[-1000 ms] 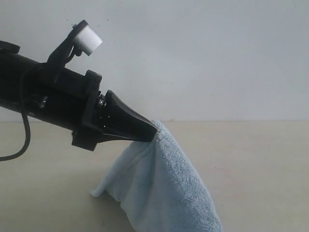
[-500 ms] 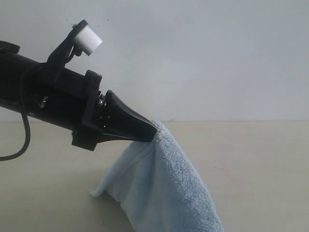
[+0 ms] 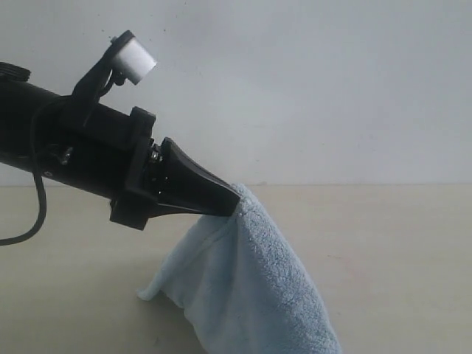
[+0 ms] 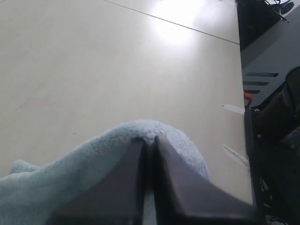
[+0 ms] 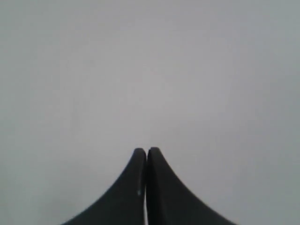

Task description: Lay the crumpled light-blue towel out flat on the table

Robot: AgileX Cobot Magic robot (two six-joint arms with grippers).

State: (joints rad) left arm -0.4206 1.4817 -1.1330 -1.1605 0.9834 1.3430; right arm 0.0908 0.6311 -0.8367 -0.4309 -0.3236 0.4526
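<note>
The pale light-blue fluffy towel [image 3: 247, 284] hangs in a peak above the cream-beige table [image 3: 398, 251], its lower folds resting on the surface. My left gripper [image 3: 234, 203] comes in from the left and is shut on the towel's raised top. In the left wrist view the two dark fingers pinch a fold of the towel [image 4: 93, 159] at the left gripper's [image 4: 150, 139] tips. My right gripper [image 5: 146, 151] is shut with nothing in it, facing a plain grey surface; it is out of the exterior view.
A white speckled wall [image 3: 317, 88] stands behind the table. In the left wrist view the table's far edge borders dark equipment [image 4: 272, 122]. A black cable [image 3: 33, 214] loops below the left arm.
</note>
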